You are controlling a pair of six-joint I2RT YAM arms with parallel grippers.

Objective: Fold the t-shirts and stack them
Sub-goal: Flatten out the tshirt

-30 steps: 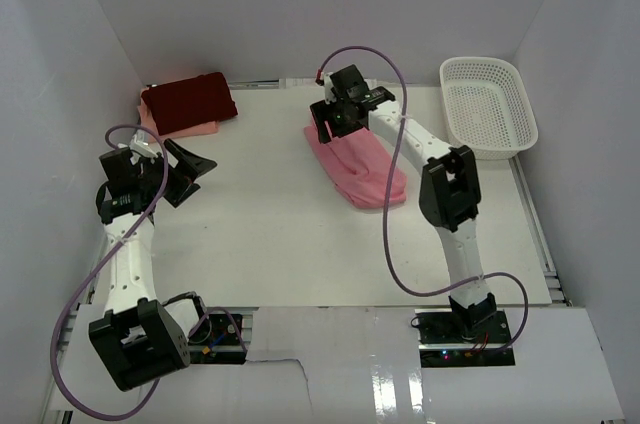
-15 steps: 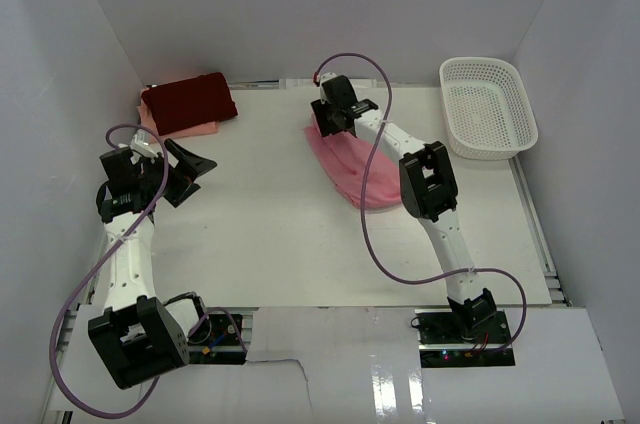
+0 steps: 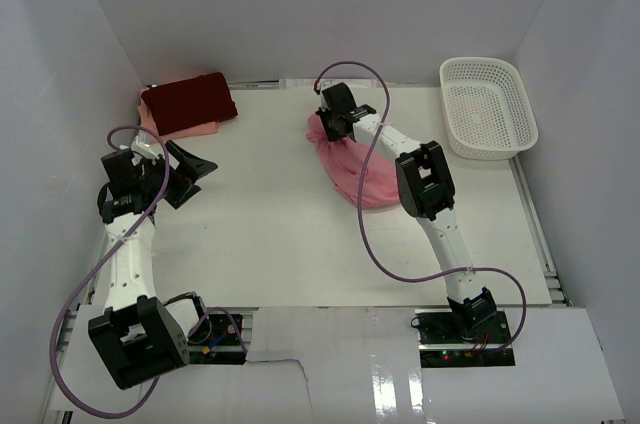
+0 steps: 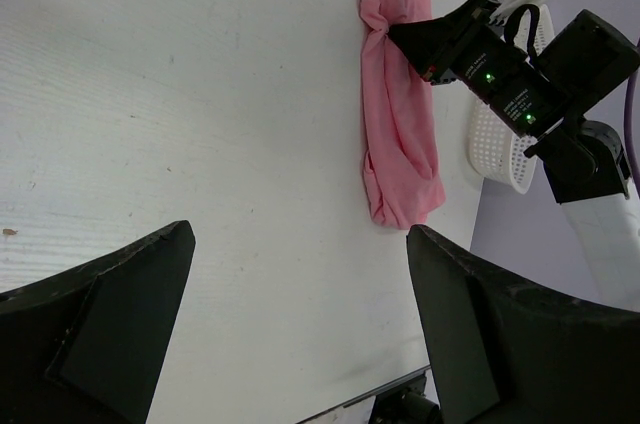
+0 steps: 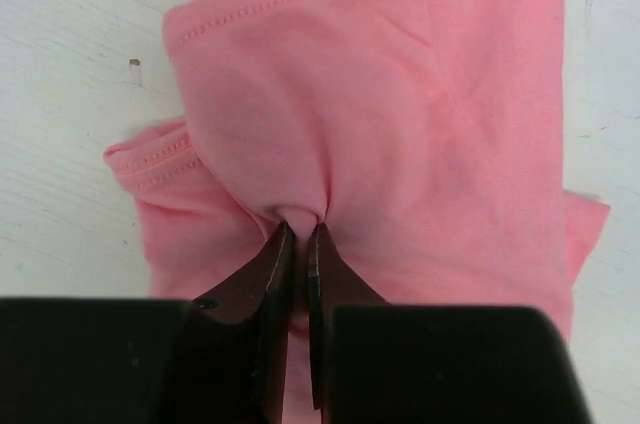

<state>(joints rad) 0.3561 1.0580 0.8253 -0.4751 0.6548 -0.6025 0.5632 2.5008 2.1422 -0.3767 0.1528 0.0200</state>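
Two folded shirts sit stacked at the far left corner of the white tabletop (image 3: 270, 224). A dark maroon-red cloth t-shirt (image 3: 190, 96) lies on top of a pale peach-pink cloth t-shirt (image 3: 198, 129), whose edge shows along the near side.

Just near that stack hangs the left gripper (image 3: 195, 164), its jaws spread wide and holding nothing. It faces across the bare tabletop toward the third shirt and is well apart from it.

Right of centre lies the salmon-pink cloth t-shirt (image 3: 362, 176), folded into a long narrow band. Its long axis runs on a diagonal, from a far end toward the left to a near end toward the right.

The right gripper (image 5: 299, 232) sits at the far end of the band. Its jaws are drawn almost together on a small pleat of the pink cloth, just inside a stitched hem, and the fabric puckers into them.

Nearly the whole band stretches from the jaws back toward the right arm's own base. The next fold would probably mean carrying the pinched end along that axis, over the cloth and toward the near end. Only the right arm is placed to do this.

The white plastic mesh basket (image 3: 444, 72) stands at the far right, apart from the shirt.
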